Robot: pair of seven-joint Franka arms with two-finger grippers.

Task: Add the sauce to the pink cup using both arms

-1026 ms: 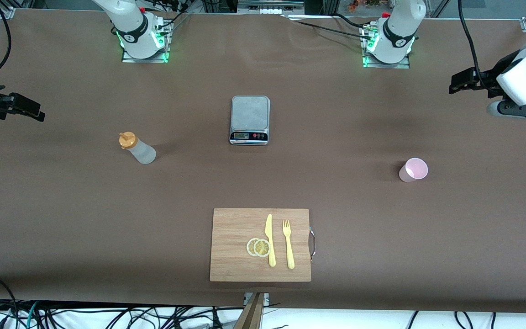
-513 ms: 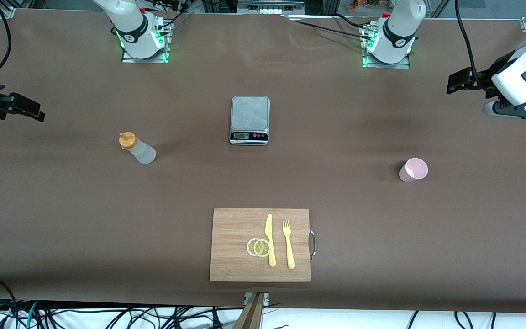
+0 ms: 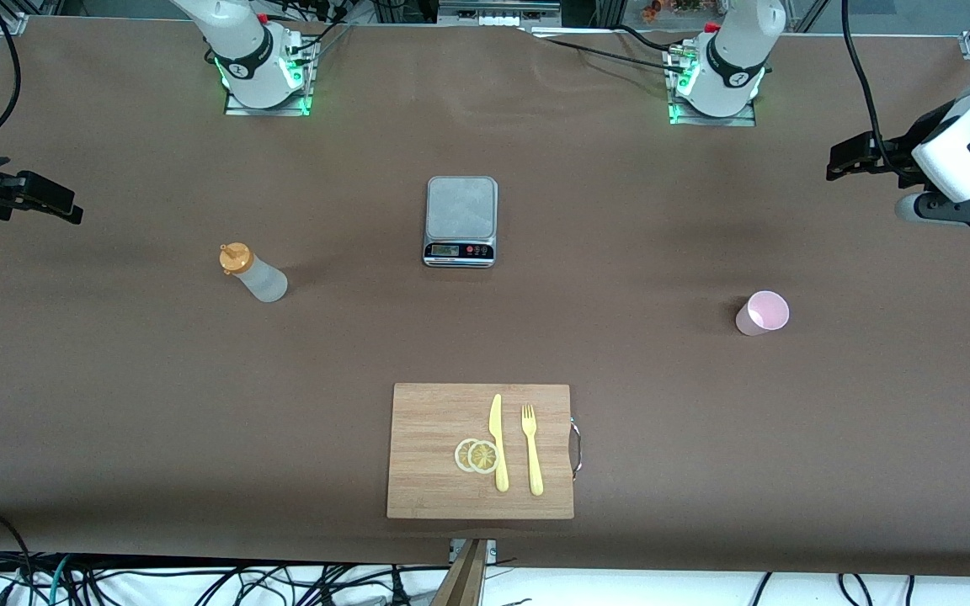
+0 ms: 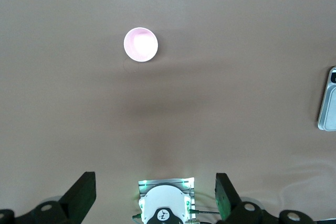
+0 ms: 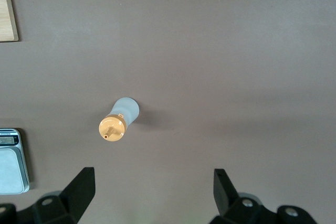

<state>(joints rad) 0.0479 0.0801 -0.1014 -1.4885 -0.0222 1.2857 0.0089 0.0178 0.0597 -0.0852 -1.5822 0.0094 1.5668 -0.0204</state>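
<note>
The translucent whitish squeeze bottle with orange cap (image 3: 253,272) stood upright toward the right arm's end, the pale pink plastic cup (image 3: 762,313) toward the left arm's end. The left gripper (image 4: 155,195) and right gripper (image 5: 154,191) were held high, fingers spread; each should be lowered squarely.

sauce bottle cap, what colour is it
Orange: the sauce bottle has an orange nozzle cap on a whitish translucent body, clearest in the right wrist view.

The scale (image 4: 328,99) is cut off at the left wrist view's edge, its display (image 3: 442,250) too small to read.
</note>
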